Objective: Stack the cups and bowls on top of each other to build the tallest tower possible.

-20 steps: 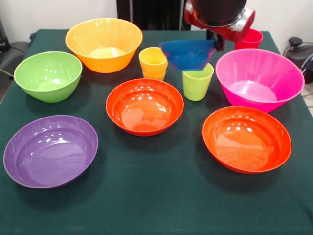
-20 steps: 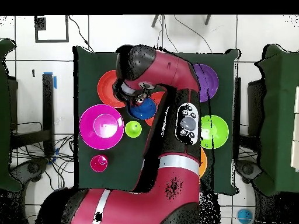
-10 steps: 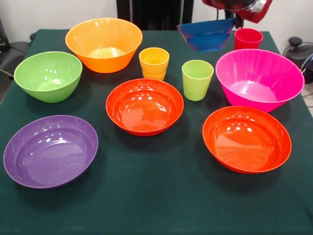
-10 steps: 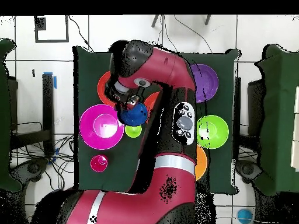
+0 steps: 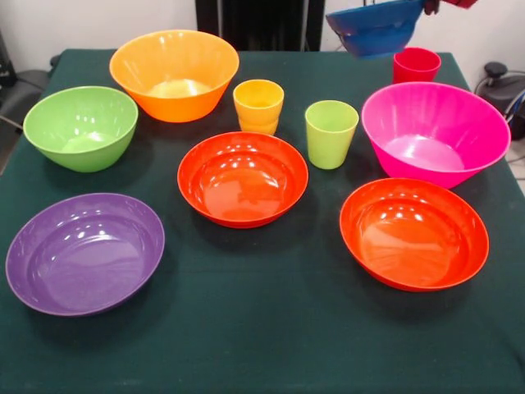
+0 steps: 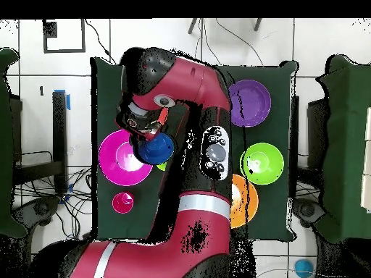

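A small blue bowl hangs tilted in the air, high above the table. My gripper is shut on its rim; the front view shows only a tip of it at the top edge. From overhead the blue bowl overlaps the magenta bowl's edge. On the table stand the magenta bowl, lime cup, yellow cup, orange bowl, green bowl, purple bowl and two red-orange bowls. No tower is in view; each stands alone.
The dark green table has bare cloth along its near edge. Overhead, my arm hides the middle bowls and cups. The purple bowl and green bowl show beside it.
The gripper has carried the blue bowl higher and rightward in the front view, from above the lime cup to the upper left of the red cup. Nothing on the table moved.
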